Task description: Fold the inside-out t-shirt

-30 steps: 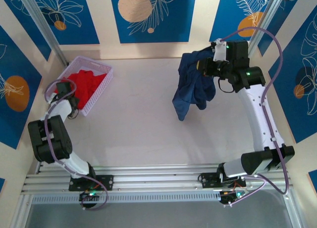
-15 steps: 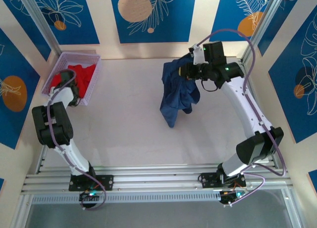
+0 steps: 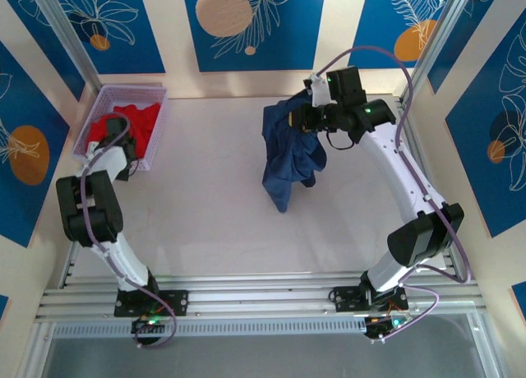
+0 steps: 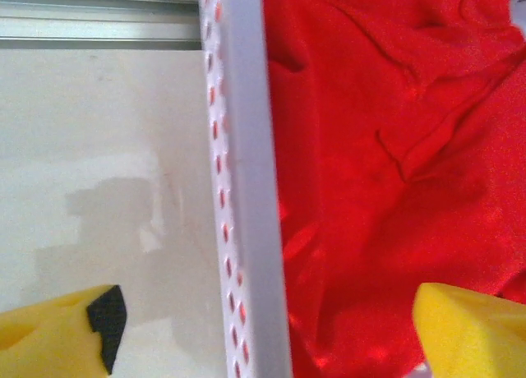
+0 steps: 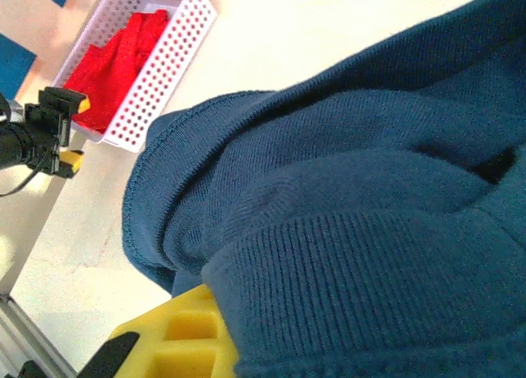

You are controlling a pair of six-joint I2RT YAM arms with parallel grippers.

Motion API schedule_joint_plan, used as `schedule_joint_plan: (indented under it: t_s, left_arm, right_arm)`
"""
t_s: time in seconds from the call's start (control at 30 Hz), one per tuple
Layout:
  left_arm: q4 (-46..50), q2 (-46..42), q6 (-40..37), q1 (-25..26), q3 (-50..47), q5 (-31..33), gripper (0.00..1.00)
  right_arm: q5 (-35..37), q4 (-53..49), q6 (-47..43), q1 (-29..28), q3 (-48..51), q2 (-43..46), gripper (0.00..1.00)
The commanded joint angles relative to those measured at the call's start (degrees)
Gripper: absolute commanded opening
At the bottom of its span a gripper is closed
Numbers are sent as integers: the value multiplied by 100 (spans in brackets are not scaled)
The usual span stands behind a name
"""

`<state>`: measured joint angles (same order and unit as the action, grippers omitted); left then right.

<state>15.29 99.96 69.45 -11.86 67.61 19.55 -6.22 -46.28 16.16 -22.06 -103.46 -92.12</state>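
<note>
The inside-out t-shirt is navy blue and hangs bunched from my right gripper above the back middle of the table, its lower tip near the tabletop. In the right wrist view its ribbed collar and folds drape over one yellow finger, and the jaws are shut on the cloth. My left gripper is at the far left by the basket. It is open, its yellow fingertips standing on either side of the basket's wall and holding nothing.
A white perforated basket with a bright red garment stands in the back left corner against the wall. The red cloth lies inside it. The basket is far left of the hanging shirt.
The left gripper has opened and let go of the basket after shifting it toward the back left corner. The right gripper has carried the hanging shirt leftward.
</note>
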Motion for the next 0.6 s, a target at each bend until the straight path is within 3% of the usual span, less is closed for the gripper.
schedule_joint_plan:
  t_s: [0.0, 0.13, 0.3, 0.33, 0.43, 0.47, 0.57]
  left_arm:
    - [-360, -792, -347, 26, -425, -293, 99]
    - [-273, -1690, -871, 34, -978, -697, 100]
    - [-194, -3040, -1993, 260, -1789, -1412, 100]
    - [-158, -3335, -2249, 379, -1921, -1566, 100]
    - [-147, -4054, -2830, 973, -2258, -1954, 100]
    - [-182, -4242, -2992, 1270, -2376, -2115, 100]
    - [-370, -4506, -3268, 2202, -2795, -2719, 100]
  right_arm:
    - [-161, 75, -89, -316, -559, -44, 0]
    - [-584, 92, -21, -529, -451, -14, 0]
    - [-918, 335, 34, -457, 525, 212, 4]
    - [-857, 330, 49, -362, 747, 133, 10]
    - [-445, 248, -42, -123, 1283, -454, 40]
    - [-148, 122, -103, -48, 1360, -697, 54]
    - [427, 265, -86, 125, 1942, -723, 65]
